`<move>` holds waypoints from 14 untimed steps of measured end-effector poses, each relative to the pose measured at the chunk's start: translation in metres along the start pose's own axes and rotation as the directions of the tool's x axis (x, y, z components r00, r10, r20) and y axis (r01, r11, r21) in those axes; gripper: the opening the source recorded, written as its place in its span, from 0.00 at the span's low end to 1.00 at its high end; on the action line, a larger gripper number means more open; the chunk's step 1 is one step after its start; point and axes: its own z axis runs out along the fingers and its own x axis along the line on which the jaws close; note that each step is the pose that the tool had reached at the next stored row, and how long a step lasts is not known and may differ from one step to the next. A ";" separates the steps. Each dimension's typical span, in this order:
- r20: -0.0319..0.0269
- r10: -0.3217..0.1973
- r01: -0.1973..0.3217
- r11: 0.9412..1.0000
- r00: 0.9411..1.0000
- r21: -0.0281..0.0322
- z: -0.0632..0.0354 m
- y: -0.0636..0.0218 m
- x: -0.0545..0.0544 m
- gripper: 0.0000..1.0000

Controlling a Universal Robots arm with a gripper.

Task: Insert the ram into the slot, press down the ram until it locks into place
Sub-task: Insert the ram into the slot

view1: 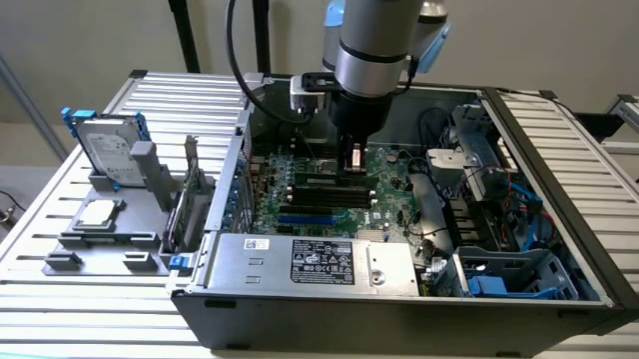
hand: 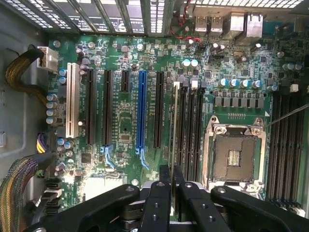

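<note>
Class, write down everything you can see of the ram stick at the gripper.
The ram is seen edge-on in the wrist view: a long, thin, flat strip, greenish with a pale edge, standing on its long edge. One end is pinched between the tips of the gripper; the rest runs along the parallel black slots beside the processor socket. Whether it is seated cannot be told.

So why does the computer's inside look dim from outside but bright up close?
Exterior view: the case shades the motherboard, while the power supply lid catches light. Wrist view: the board is evenly lit, the silver processor socket glints, light glares through the vent grille, and the black gripper shut on the ram looks dark.
</note>
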 end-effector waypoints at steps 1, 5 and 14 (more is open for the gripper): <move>0.000 0.000 0.000 1.000 1.000 0.000 0.0018 -0.0002 0.000 0.14; 0.000 0.000 0.000 1.000 1.000 0.000 0.0091 -0.0006 0.000 0.14; 0.000 0.000 0.000 1.000 1.000 0.000 0.0255 -0.0012 -0.003 0.14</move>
